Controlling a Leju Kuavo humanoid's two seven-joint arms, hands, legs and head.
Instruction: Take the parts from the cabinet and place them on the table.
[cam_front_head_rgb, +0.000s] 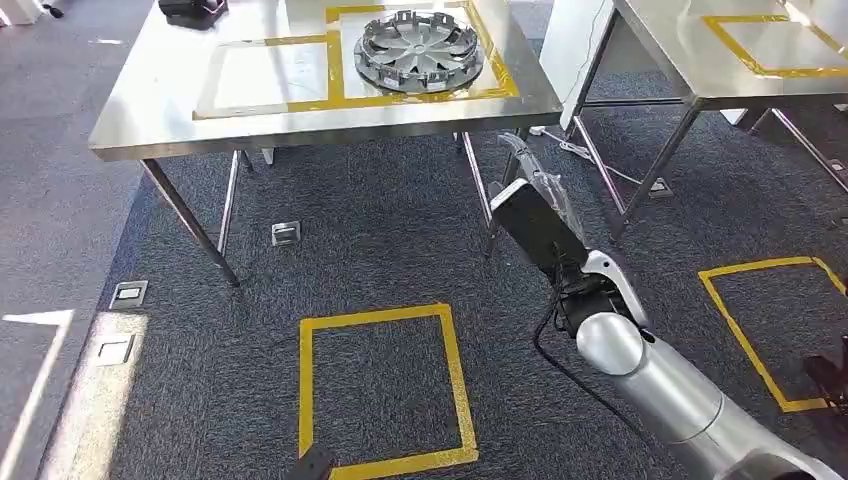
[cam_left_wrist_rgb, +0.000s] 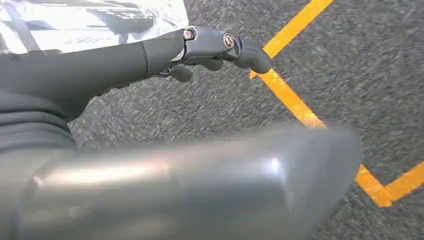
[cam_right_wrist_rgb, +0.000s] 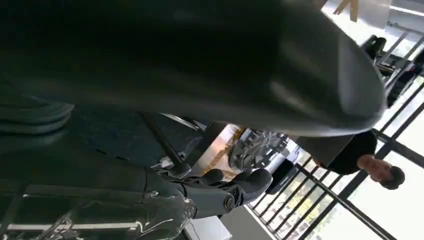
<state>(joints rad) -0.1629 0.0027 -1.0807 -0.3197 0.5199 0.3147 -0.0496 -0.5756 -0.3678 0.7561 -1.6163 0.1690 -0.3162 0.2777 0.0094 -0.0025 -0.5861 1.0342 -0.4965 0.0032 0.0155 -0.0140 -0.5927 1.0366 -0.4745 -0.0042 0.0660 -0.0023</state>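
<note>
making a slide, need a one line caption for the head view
Empty, plastic-wrapped right hand points toward the steel table, where a round wheel cover already lies.

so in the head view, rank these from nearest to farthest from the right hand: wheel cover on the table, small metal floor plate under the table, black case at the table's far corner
1. Small metal floor plate, on the carpet left of the right hand.
2. Wheel cover, on the table inside the yellow tape.
3. Black case, at the far left corner.

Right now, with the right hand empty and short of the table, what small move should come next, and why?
Probably move the right hand away from the steel table to fetch a part from the cabinet: the hand is empty, and the taped square beside the wheel cover is free.
</note>
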